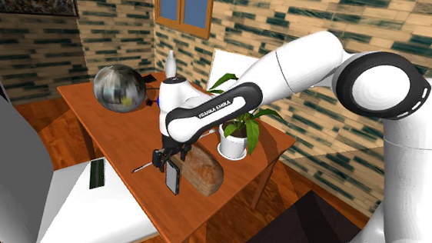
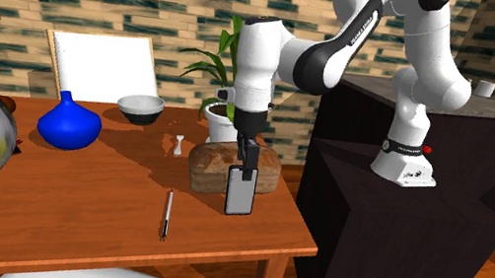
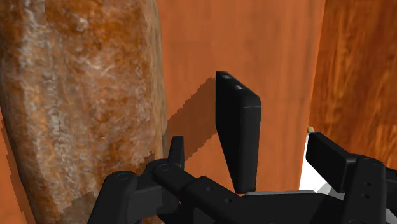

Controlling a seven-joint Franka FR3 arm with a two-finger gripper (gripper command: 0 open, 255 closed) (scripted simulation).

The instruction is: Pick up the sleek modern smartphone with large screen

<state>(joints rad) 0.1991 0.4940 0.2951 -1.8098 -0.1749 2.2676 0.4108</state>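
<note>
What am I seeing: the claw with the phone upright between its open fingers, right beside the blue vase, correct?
Not quite. The claw does have the phone upright between its open fingers, but beside the brown loaf, not the blue vase, which stands well apart toward the left, as the second exterior view shows.

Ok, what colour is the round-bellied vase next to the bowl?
Deep blue all over; the vase shows best in the second exterior view.

The 2 exterior views share the table (image 1: 120, 146): shoulder view from high behind the arm (image 1: 287, 67), second from low alongside.
</note>
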